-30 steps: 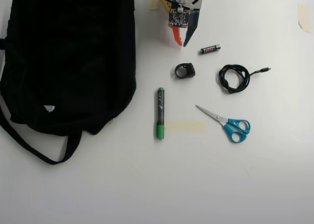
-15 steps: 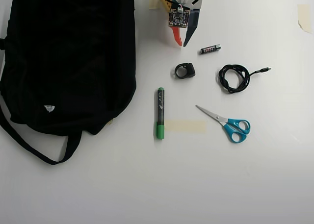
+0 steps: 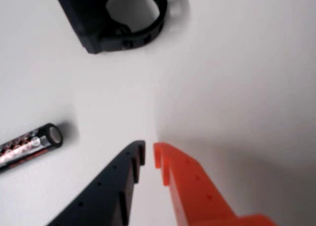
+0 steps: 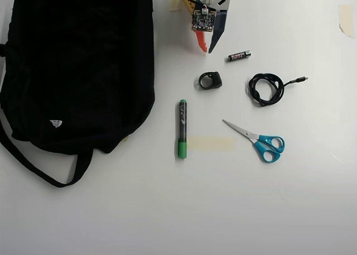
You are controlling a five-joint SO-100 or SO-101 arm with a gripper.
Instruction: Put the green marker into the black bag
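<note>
Likely a hobby desk: white table (image 4: 167, 210), taped strips (image 4: 211, 144), coiled cable (image 4: 264, 88).

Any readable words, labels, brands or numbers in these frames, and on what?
None can be read.
Black bag: small white logo patch, too small to make out.
Battery: red and white print on its label, blurred in the wrist view, tiny in the overhead view.
Green marker: barrel print illegible.

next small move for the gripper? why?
Probably reach toward the green marker. In the overhead view the gripper sits near the top edge, fingertips nearly together and empty, while the marker lies untouched on the table right of the black bag.
</note>
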